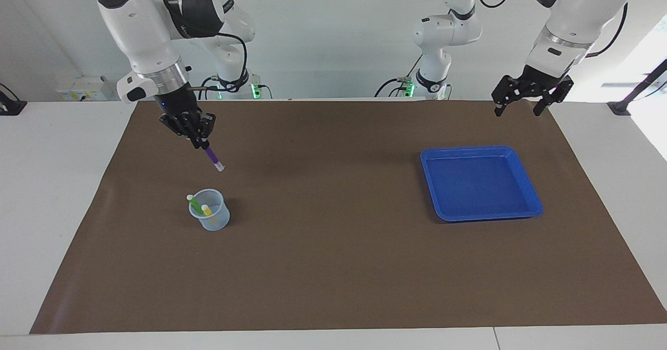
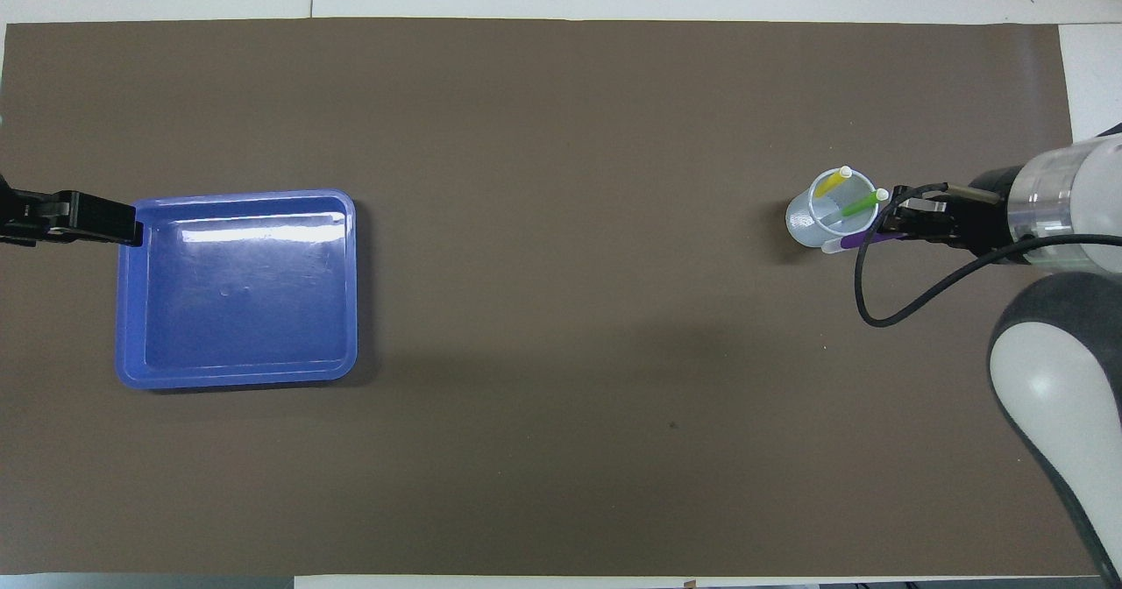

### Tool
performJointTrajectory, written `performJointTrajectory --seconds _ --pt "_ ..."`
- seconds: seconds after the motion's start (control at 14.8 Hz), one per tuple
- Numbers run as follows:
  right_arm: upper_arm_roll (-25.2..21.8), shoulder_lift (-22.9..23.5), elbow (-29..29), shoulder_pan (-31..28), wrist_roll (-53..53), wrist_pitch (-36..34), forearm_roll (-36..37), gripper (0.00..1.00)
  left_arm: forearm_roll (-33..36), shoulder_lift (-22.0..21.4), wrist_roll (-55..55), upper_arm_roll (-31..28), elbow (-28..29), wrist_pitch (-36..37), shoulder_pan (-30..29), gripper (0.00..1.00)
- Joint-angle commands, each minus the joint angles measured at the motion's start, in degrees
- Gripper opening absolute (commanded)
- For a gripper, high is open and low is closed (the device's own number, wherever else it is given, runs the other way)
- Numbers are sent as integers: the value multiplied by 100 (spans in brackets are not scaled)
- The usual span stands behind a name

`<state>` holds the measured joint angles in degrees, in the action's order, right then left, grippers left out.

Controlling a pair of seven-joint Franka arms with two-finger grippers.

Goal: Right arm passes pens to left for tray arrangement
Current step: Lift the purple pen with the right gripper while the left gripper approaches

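My right gripper (image 1: 199, 140) (image 2: 890, 225) is shut on the purple pen (image 1: 212, 157) (image 2: 855, 240), which hangs tilted in the air above the translucent cup (image 1: 210, 216) (image 2: 820, 214). The green pen (image 1: 194, 203) (image 2: 861, 204) and the yellow pen (image 1: 206, 210) (image 2: 833, 182) stand in that cup. The blue tray (image 1: 527, 194) (image 2: 351, 282) lies toward the left arm's end of the table with nothing in it. My left gripper (image 1: 522, 109) waits open in the air high over the tray; one finger (image 2: 92, 218) shows in the overhead view.
A brown mat (image 1: 333, 266) covers most of the white table. Two smaller white arms with green base lights (image 1: 436, 37) stand at the robots' edge of the table.
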<state>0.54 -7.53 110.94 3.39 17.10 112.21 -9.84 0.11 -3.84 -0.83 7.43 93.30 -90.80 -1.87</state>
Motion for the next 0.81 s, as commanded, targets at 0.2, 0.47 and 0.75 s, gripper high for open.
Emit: performJointTrajectory --seconds 0.2,0.47,0.75 --pt "444 -55 -37 -40 730 290 -1774 0 -238 -161 -600 4 56 71 -24 100" --pt "1280 286 -457 -48 2515 1013 -2057 0 -1617 -196 -3241 -14 109 221 2 100" --pt "1808 647 -1108 -48 3806 995 -2066 0 -2111 -196 -5835 118 171 -296 362 100"
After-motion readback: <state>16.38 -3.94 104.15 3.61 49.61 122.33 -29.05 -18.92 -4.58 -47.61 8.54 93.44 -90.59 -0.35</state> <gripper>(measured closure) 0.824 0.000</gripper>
